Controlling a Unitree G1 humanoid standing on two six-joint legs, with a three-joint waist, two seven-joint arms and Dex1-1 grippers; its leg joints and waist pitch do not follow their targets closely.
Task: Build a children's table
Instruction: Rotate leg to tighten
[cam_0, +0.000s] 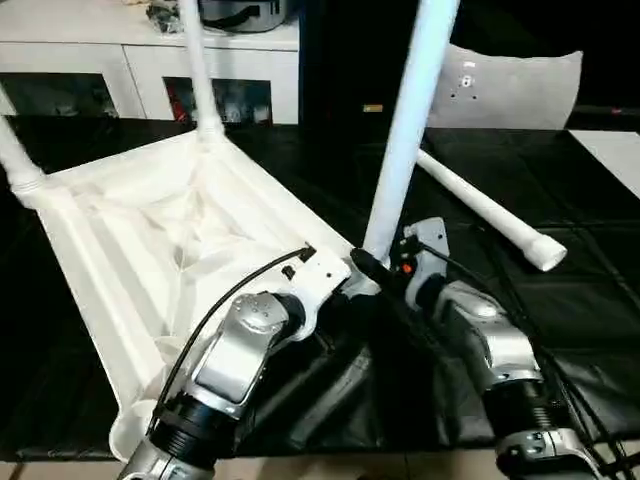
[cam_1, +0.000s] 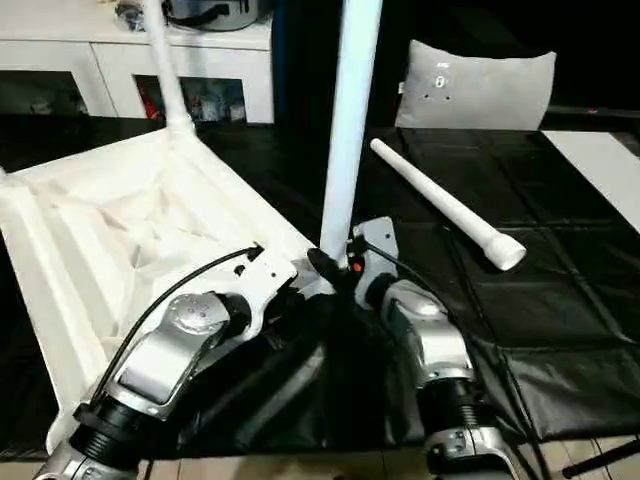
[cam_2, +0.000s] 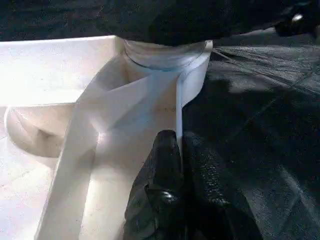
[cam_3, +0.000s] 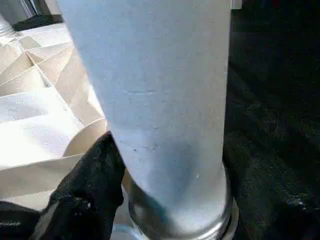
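Observation:
The children's table top (cam_0: 110, 250) lies upside down on a black mat, ribbed side up. Two white legs stand in its far corner (cam_0: 197, 70) and its left corner (cam_0: 15, 150). A third leg (cam_0: 405, 130) rises upright from the near right corner socket (cam_2: 165, 55), and my right gripper (cam_0: 378, 262) is at its base. My left gripper (cam_2: 179, 145) is shut on the thin rim (cam_2: 178, 110) of the top, just beside that socket. Another leg (cam_0: 490, 215) lies loose on the mat to the right.
A grey-white cushion (cam_0: 510, 90) leans at the back right. A white cabinet (cam_0: 150, 60) runs along the back left. The black mat (cam_0: 580, 300) covers a work table, with a white sheet (cam_0: 615, 160) at its right edge.

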